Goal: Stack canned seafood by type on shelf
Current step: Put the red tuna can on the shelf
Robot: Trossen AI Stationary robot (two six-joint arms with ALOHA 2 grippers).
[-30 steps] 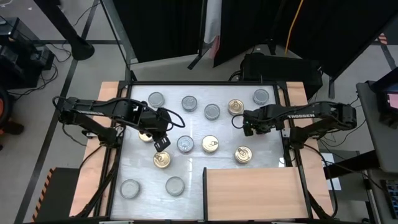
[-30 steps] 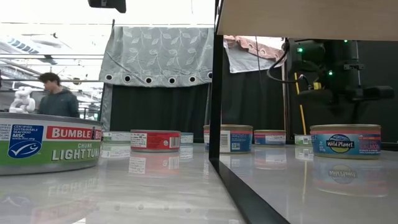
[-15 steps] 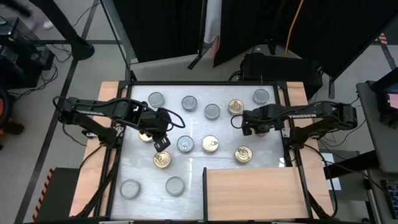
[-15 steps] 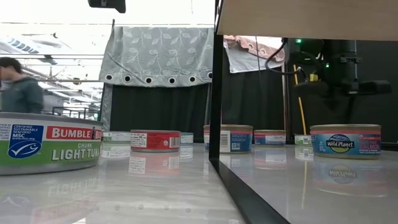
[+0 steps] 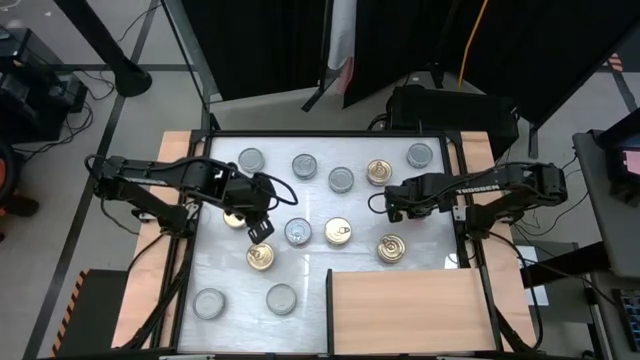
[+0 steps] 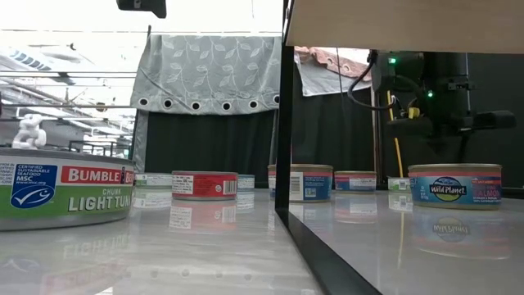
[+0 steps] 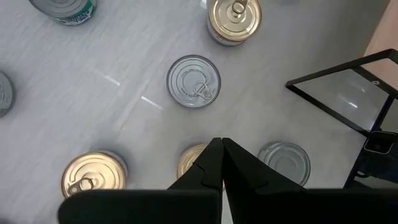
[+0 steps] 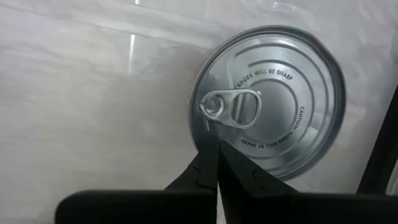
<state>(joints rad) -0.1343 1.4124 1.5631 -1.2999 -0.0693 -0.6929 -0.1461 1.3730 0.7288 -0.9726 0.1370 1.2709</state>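
I see both pincers closed on nothing. The left gripper (image 5: 258,232) hangs over the left-centre of the white table (image 5: 310,270), its fingers (image 7: 214,163) pressed together in the left wrist view. They cover part of a gold-topped can (image 7: 194,160) directly beneath. I cannot tell whether the tips touch it.

The right gripper (image 5: 378,204) sits right of centre, fingers (image 8: 211,163) shut to a point above a silver pull-ring can (image 8: 268,101). From overhead I cannot match that can with certainty; the arm hides what lies below it.

The canned seafood is all loose on the table, none stacked. Far row: three silver tops, one gold (image 5: 379,172), one more silver (image 5: 420,155). Middle: a silver ring-pull can (image 5: 297,232), two gold cans (image 5: 338,232) (image 5: 391,248), another gold one (image 5: 260,256) by the left gripper. A further can beside the left wrist is mostly hidden. Two silver cans (image 5: 209,303) (image 5: 281,298) lie near the front.

The shelf (image 5: 405,310), bare wood, stands at the front right; its near edge is cut off by the frame. In the low view it shows only as an underside (image 6: 401,23) and a dark post. The nearest tuna can (image 6: 61,187) is clipped at the left edge. Labels farther back are too small to read.
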